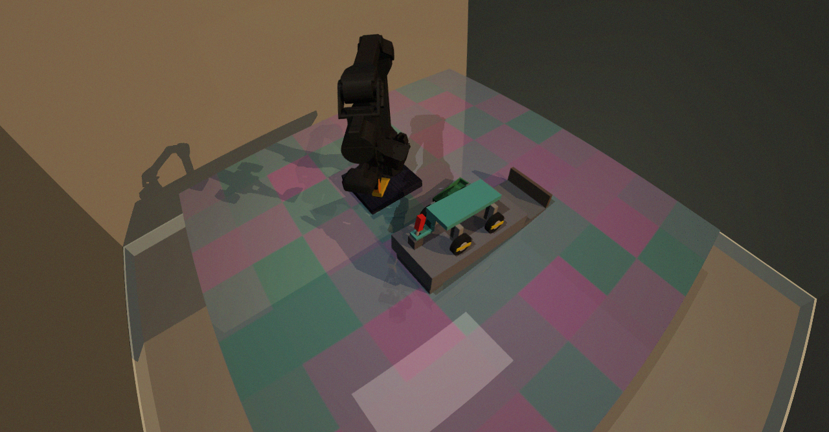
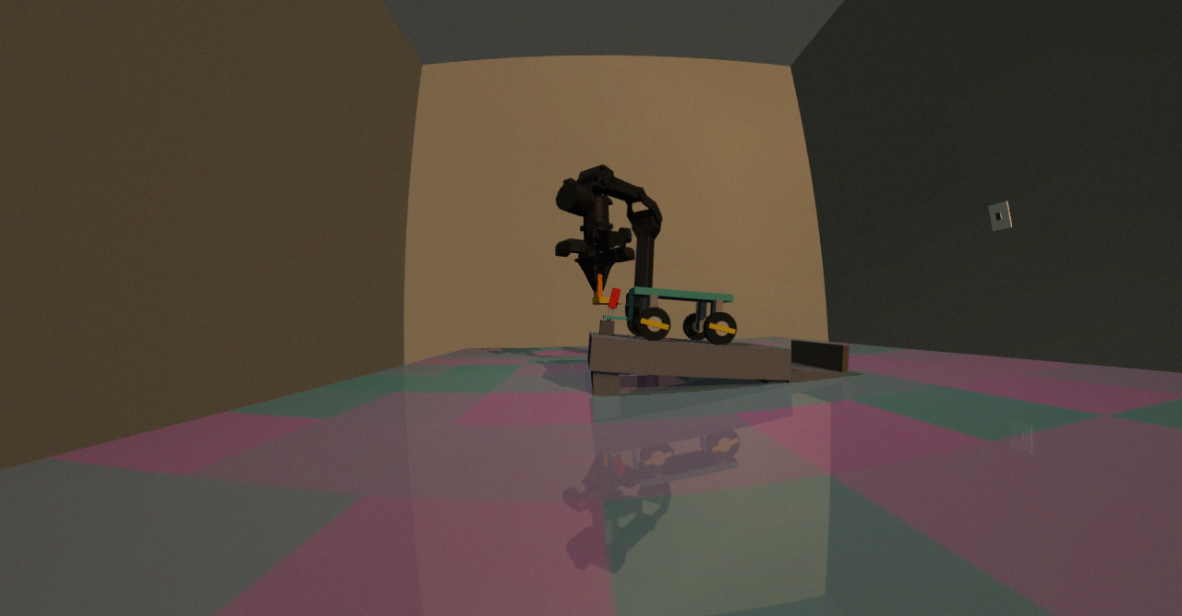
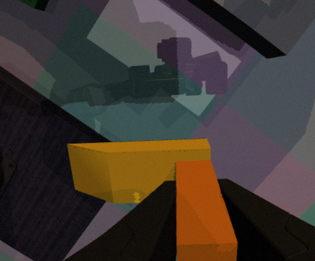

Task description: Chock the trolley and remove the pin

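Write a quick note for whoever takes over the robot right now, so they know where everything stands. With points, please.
Gripper (image 1: 379, 181) (image 2: 598, 291) (image 3: 195, 191): closed on the orange handle of the yellow chock (image 1: 381, 187) (image 2: 607, 300) (image 3: 139, 163), held up off the table.
Trolley (image 1: 464, 202) (image 2: 683, 294): on the ramp (image 1: 440, 272) (image 2: 685, 358).
Stop pin (image 1: 420, 223) (image 2: 614, 297): red head up, at the trolley's uphill end.
Green tray (image 1: 458, 183): beyond the trolley, partly hidden.
Done: chock picked up.
Left: chock against a wheel's downhill side, pin out and into the tray, gripper open and clear.
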Tool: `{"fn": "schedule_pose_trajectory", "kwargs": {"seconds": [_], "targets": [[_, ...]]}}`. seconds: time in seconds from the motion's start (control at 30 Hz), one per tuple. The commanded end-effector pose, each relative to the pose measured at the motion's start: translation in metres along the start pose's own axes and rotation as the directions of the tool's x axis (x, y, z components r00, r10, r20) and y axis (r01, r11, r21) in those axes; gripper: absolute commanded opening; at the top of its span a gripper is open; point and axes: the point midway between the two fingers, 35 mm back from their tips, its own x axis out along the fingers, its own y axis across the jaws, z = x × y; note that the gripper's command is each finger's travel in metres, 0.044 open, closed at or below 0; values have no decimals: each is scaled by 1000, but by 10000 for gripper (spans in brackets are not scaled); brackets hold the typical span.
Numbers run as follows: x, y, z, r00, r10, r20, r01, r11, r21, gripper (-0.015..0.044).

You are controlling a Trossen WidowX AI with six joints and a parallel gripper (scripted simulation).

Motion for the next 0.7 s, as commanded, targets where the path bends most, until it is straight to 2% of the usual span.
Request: {"fn": "schedule_pose_trajectory", "kwargs": {"seconds": [0.0,0.33,0.67], "targets": [[0,0,0,1000,2,3,-2,990,-138,0],[0,0,0,1000,4,3,-2,888,-459,0],[0,0,0,1000,6,3,-1,685,-729,0]]}}
